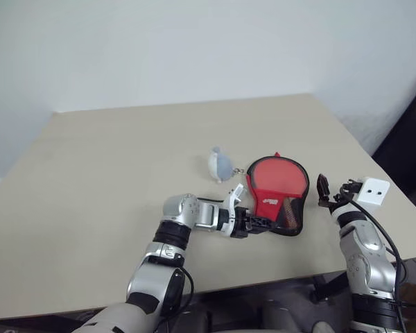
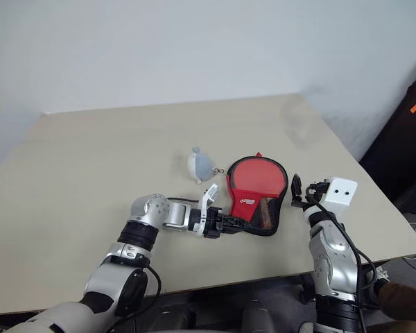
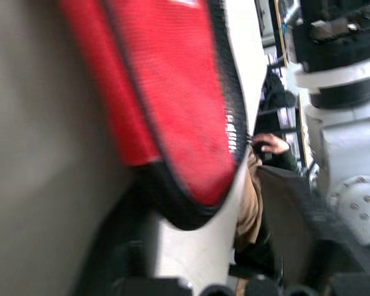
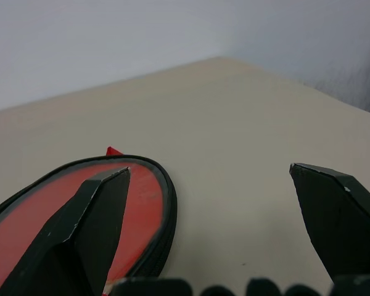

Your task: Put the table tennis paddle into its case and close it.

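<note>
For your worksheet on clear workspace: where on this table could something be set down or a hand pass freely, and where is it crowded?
Free: the wide bare stretch of the table to the robot's left of the fluffy ball, and the far strip along the wall. Crowded: the near right, where the case lies with the left hand at its near end and the right hand beside it.

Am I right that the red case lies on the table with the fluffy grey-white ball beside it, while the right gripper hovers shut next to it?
Not quite: the right gripper is open, its fingers wide apart in the right wrist view. The rest holds: the case lies on the table with the ball beside it.
</note>
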Available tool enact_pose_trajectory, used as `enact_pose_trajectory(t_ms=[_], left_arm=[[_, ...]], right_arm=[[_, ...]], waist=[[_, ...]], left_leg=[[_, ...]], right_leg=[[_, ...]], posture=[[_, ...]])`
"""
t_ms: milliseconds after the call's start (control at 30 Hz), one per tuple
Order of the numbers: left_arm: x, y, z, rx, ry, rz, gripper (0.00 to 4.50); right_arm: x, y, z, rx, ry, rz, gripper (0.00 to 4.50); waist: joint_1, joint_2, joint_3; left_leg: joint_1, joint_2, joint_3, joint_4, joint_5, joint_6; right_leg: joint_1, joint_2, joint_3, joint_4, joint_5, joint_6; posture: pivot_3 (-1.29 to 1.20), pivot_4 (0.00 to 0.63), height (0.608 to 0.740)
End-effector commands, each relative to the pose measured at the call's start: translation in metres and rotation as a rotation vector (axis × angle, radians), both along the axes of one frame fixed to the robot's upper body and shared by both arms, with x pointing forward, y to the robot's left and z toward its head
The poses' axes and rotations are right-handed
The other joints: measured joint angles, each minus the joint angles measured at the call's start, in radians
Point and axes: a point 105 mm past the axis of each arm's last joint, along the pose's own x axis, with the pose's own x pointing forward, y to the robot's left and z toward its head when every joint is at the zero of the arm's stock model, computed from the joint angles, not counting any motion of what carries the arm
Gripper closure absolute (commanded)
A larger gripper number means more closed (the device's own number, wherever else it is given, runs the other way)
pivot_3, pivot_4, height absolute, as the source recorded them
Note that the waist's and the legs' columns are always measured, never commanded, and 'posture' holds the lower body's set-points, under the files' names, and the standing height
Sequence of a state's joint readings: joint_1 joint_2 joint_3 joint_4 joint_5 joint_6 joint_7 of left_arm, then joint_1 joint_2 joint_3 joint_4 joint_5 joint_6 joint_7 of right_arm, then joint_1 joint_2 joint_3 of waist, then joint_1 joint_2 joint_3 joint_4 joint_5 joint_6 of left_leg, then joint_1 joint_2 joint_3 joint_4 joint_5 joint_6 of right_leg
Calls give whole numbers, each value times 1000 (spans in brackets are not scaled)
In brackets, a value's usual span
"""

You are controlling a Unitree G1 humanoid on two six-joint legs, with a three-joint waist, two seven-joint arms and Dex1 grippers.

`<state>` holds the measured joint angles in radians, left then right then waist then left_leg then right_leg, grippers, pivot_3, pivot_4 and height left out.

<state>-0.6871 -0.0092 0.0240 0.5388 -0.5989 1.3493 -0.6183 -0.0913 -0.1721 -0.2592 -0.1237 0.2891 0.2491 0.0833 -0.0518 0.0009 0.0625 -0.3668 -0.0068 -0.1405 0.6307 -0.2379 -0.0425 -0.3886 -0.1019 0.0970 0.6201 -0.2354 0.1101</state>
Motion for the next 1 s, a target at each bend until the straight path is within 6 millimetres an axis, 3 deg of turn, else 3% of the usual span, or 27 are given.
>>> enact_pose_trajectory(t_ms=[33,133,367,533,700,800,1000], left_arm=[[6,0,2,-9,-6,39,3517],[5,-1,2,-15,9,47,4481],[-5,6,5,-48,45,6,4481],[-14,38,9,-24,43,-34,4481],[-34,73,30,-73,-17,-79,4481],[-47,96,24,-35,-23,-61,4481],[-69,116,11,-46,28,3,4481]], right_arm=[[1,-4,16,-26,-61,-12,0],[1,-5,16,-27,-60,-14,0],[1,-3,17,-52,-58,1,0],[0,-2,16,-64,-55,5,0],[-1,-2,15,-72,-47,9,0],[-2,-2,14,-80,-40,15,0],[-4,-2,14,-94,-33,24,0]], waist=[[0,0,0],[3,0,0],[0,0,0],[-25,0,0],[-40,1,0],[-42,1,0],[-42,1,0]], left_leg=[[0,0,0,0,0,0],[1,0,0,0,0,0],[2,0,0,0,0,0],[2,1,0,-3,0,0],[2,1,0,-5,0,0],[2,1,-1,-4,0,0],[2,1,-1,-4,0,0]], right_leg=[[0,0,0,0,0,0],[2,0,0,0,0,0],[2,0,0,0,0,0],[0,0,0,1,0,0],[-2,1,0,2,-1,-2],[-1,0,0,2,-1,-2],[-1,0,0,2,-1,-2]], posture=[[0,0,740],[0,0,740],[0,0,740],[0,0,740],[0,0,740],[0,0,740],[0,0,740]])
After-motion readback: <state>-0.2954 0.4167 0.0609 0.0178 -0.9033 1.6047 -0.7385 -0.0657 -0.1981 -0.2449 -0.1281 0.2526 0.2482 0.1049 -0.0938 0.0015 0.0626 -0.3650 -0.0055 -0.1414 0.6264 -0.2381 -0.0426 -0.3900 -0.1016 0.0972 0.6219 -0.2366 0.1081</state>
